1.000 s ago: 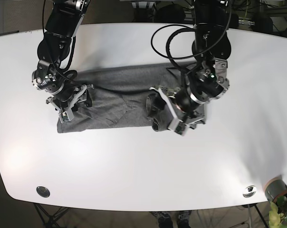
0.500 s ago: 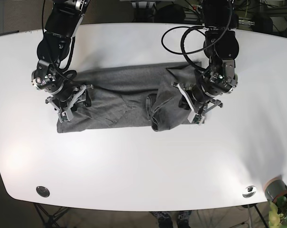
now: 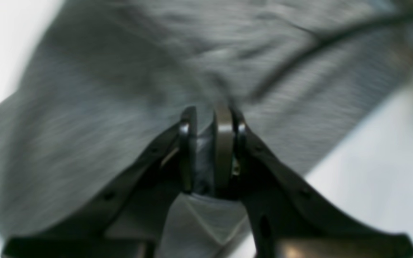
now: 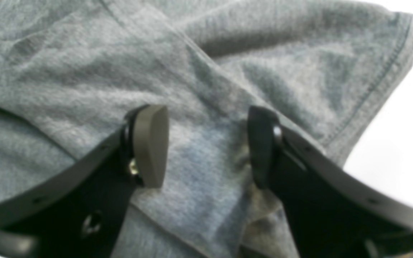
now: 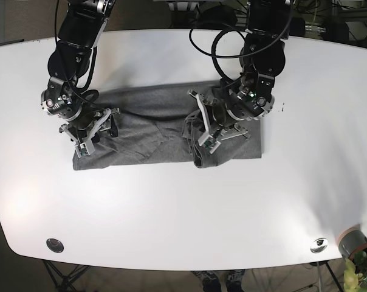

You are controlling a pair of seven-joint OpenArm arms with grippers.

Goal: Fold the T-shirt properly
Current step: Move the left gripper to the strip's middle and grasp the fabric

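The grey T-shirt (image 5: 147, 125) lies spread in a rumpled band across the middle of the white table (image 5: 171, 213). Near the shirt's middle fold, my left gripper (image 5: 200, 129) is shut, and the left wrist view shows a pinch of grey T-shirt (image 3: 120, 71) between the two fingers of the left gripper (image 3: 206, 120). At the shirt's left end my right gripper (image 5: 93, 137) stands low over the cloth. The right wrist view has the right gripper (image 4: 206, 143) open, its pads either side of a flat patch of T-shirt (image 4: 228, 53) beside a stitched hem.
Two round metal fittings (image 5: 54, 245) (image 5: 319, 245) sit in the table near its front edge. A small pot with a plant (image 5: 355, 242) stands off the front right corner. Black cables (image 5: 217, 45) loop above the left arm.
The left gripper has swung from the shirt's right part back leftward to its middle, dragging cloth with it. The right arm and the shirt's left end have not moved.
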